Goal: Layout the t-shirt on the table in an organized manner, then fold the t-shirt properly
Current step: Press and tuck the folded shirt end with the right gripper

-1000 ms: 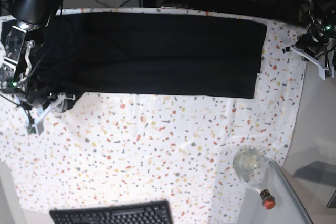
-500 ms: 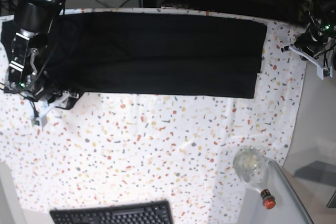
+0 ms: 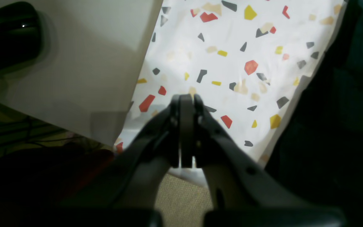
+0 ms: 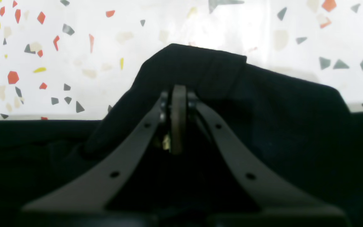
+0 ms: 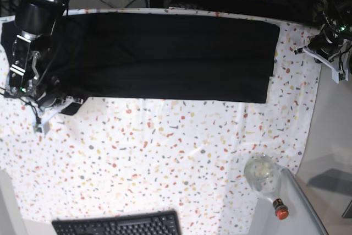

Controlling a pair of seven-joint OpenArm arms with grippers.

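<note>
So the black t-shirt [image 5: 165, 56] is laid out as one long dark band across the far part of the counter [image 5: 165, 158], which is covered in that white cloth with red, yellow and grey flecks. It runs nearly the whole width, with its right end squared off a bit short of the cloth's edge and its left end bunched up under the arm over there.

The right hand [image 4: 177, 94] sits at that bunched end (left side in the overhead shot). From its wrist cam the two fingers [image 4: 178, 119] are pressed flat together, and a rounded hump of black fabric rises just past the tips. It looks pinched onto the shirt, since cloth wraps all around the tips, but the actual contact is lost in the dark. In the overhead view a small dark corner of shirt pokes out onto the speckled cloth right by that hand.

The left hand [image 3: 186, 99] is also fully closed, with nothing in it. It hangs over the counter's corner, speckled cloth beneath the tips, the shirt's edge off to one side and a plain pale surface to the other.

Near the front edge there's a black keyboard [image 5: 118, 225], and off the right corner a clear glass bottle [image 5: 264, 177] with a red cap.
</note>
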